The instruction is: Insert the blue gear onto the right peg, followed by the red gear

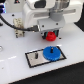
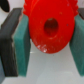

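In the exterior view the blue gear (image 1: 51, 53) lies flat on the black-bordered grey plate (image 1: 35, 60), at the plate's end toward the exterior view's right. The right peg shows through its centre hole. A thin dark pin (image 1: 38, 55) stands on the plate beside the gear. My gripper (image 1: 50, 34) hangs just above and behind the blue gear, shut on the red gear (image 1: 50, 36). In the wrist view the red gear (image 2: 49, 28) with its centre hole fills the space between my teal finger pads (image 2: 21, 41), held level.
A small cream fixture (image 1: 18, 33) stands on the white table toward the exterior view's left. A dark cable runs in front of it. The arm's white body (image 1: 47, 15) fills the upper part of the exterior view.
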You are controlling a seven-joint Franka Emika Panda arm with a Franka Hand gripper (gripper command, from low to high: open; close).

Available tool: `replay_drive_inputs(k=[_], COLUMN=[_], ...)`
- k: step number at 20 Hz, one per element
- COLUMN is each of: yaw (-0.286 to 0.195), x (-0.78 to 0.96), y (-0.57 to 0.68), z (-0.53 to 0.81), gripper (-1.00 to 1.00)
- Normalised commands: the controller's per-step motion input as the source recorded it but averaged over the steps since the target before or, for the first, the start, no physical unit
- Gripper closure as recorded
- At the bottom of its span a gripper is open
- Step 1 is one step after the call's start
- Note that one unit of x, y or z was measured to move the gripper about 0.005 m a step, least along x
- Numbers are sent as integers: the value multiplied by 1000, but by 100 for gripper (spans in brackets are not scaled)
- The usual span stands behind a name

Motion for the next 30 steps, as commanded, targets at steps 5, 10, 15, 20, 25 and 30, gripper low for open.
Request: replay_drive_inputs(k=[5, 10, 15, 20, 25, 30], yaw=[0, 0, 0, 0, 0, 0], x=[492, 642, 747, 756, 689, 522], y=[-157, -160, -96, -93, -193, -211], z=[549, 426, 319, 246, 102, -18], gripper=[100, 100, 100, 100, 100, 100])
